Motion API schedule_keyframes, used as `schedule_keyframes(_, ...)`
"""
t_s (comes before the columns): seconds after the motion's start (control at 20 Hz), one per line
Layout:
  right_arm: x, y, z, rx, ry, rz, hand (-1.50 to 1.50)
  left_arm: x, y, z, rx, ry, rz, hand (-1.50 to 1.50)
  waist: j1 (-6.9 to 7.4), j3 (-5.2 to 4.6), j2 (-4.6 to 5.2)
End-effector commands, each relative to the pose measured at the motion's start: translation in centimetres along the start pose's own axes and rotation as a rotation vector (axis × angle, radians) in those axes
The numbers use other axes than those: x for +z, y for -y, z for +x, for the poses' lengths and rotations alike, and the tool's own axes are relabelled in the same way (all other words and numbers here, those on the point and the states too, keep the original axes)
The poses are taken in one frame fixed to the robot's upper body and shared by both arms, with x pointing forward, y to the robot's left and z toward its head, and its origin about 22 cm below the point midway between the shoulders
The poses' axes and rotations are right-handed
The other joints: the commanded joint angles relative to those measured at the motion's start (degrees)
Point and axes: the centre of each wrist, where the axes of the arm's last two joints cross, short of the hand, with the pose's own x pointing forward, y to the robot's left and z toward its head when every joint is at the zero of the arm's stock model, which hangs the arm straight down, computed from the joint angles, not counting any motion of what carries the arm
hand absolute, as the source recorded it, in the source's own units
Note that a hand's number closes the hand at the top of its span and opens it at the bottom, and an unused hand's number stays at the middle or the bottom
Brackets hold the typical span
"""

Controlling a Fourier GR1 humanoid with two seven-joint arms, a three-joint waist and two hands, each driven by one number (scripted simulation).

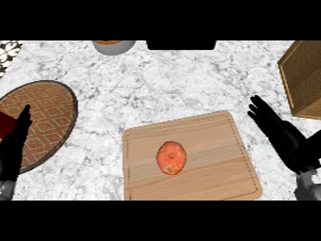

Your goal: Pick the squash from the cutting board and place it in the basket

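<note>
Now we see the flat, orange, oval squash (172, 157) on the cutting board (190, 188); our right hand (291, 141) beside it is open, empty.

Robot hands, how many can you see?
2. The left hand is at the view's left, over the round mat. The right hand is at the right, beside the cutting board.

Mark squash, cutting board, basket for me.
squash (172, 157), head view: middle of its orange top.
cutting board (215, 136), head view: bare wood to the squash's upper right.
basket (308, 77), head view: its woven side wall, at the view's right edge.
</note>
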Motion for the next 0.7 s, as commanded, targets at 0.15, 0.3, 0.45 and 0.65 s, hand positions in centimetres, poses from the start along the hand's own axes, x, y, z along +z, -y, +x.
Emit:
schedule_keyframes(0.15,-5.0,-9.4,6.1,-0.135,0.359,0.251,1.5,2.3,4.4,-2.1,0.16,-0.187,-0.179,0.0,1.4,-1.08,1.85)
schedule_keyframes(0.3,-5.3,-13.8,11.0,0.063,0.565,0.575,1.5,3.3,6.1,-2.3,0.217,-0.272,-0.318,0.0,4.31,-1.38,1.91)
schedule_keyframes(0.45,-4.8,-21.4,9.2,0.009,0.578,0.613,1.5,3.6,6.5,-2.8,0.249,-0.296,-0.326,0.0,2.83,-1.22,1.87)
schedule_keyframes(0.65,-3.4,-25.0,9.0,0.2,0.558,0.479,-1.5,3.7,6.1,-3.1,0.235,-0.328,-0.311,0.0,0.64,-1.26,1.03)
